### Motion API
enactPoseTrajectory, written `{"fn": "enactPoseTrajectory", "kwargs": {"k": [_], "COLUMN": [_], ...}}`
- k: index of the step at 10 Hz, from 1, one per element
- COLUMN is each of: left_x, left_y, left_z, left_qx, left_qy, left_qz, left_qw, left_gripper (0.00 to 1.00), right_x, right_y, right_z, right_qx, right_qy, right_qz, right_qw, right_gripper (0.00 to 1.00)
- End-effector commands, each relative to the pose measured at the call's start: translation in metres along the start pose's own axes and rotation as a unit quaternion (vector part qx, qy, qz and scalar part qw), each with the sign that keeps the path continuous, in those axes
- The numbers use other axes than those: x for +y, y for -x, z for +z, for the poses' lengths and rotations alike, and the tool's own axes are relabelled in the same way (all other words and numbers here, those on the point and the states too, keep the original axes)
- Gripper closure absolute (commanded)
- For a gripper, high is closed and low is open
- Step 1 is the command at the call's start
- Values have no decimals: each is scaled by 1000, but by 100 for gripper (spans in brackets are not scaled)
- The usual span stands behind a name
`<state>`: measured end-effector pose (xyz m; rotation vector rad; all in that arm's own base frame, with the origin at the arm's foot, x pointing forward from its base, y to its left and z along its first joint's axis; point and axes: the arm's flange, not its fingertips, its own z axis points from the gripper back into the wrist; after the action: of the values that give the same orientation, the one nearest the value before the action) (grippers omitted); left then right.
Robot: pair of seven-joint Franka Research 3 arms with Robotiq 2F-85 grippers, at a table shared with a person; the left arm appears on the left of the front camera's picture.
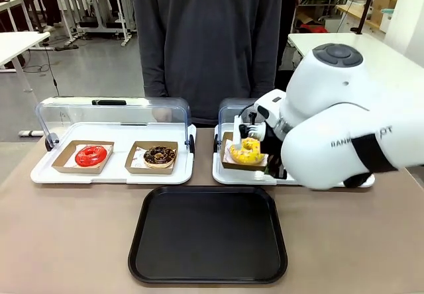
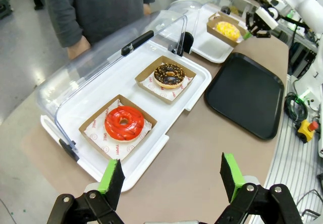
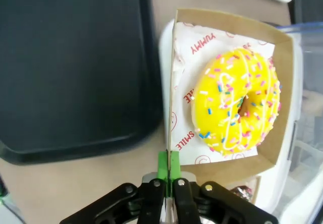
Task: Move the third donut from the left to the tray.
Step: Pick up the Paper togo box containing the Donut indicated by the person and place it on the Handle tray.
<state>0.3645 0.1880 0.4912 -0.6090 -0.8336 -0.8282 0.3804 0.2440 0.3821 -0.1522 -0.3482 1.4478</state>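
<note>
The yellow-iced donut with sprinkles (image 1: 248, 149) (image 3: 237, 108) (image 2: 227, 30) lies in its brown cardboard holder (image 3: 282, 82) over the right white display tray (image 1: 224, 173). My right gripper (image 1: 266, 163) (image 3: 168, 159) is shut on the holder's side wall, at the edge facing the black tray (image 1: 209, 234) (image 3: 75, 67) (image 2: 247, 93). The holder is lifted off the display tray. My left gripper (image 2: 171, 176) hangs open with nothing between its green pads, above the table in front of the left display tray (image 2: 166, 143).
In the left display tray (image 1: 112, 173) sit a red-iced donut (image 1: 91, 155) (image 2: 123, 123) and a chocolate donut (image 1: 159, 155) (image 2: 169, 75) in cardboard holders. Both clear domed lids (image 1: 112, 112) stand open at the back. A person (image 1: 205, 42) stands at the far side.
</note>
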Motion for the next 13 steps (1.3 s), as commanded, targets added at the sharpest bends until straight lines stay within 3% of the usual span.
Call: {"fn": "enactPoseTrajectory", "kwargs": {"k": [1,6,13], "left_x": [-2,-2,-2], "left_y": [-2,-2,-2], "left_z": [1,1,1], "left_qx": [-2,-2,-2], "left_qy": [3,3,3], "left_qz": [1,1,1], "left_qw": [1000,1000,1000], "left_gripper": [0,0,0], "right_x": [31,108,167], "right_y": [-13,-55,-74], "right_z": [6,-14,-40], "right_qx": [-5,-4,7], "right_qy": [2,-1,-8], "right_qz": [-16,10,22], "right_qw": [1000,1000,1000], "right_gripper": [98,98,98]}}
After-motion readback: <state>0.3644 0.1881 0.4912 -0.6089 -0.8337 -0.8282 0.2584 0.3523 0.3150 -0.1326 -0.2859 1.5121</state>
